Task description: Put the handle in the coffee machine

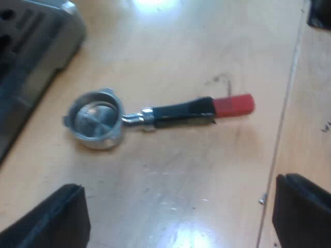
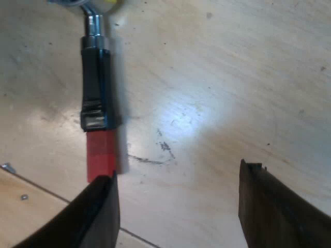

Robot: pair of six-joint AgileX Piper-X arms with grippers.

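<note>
The metal holder (image 1: 95,120) lies loose on the wooden table, its round basket facing up and its dark handle (image 1: 181,112) ending in a red tip (image 1: 234,105). My left gripper (image 1: 181,217) hangs above it, open, both black fingers apart and well clear of the holder. In the right wrist view the same handle (image 2: 95,85) and red end (image 2: 101,155) lie flat on the wood. My right gripper (image 2: 176,206) is open, with one finger (image 2: 98,212) just past the red end and nothing between the fingers.
The espresso machine's grey base (image 1: 36,57) stands close to the holder's basket end. A seam between table boards (image 1: 282,124) runs past the red tip, with a small screw (image 1: 262,199) beside it. Dark scuff marks (image 2: 165,147) mark the wood.
</note>
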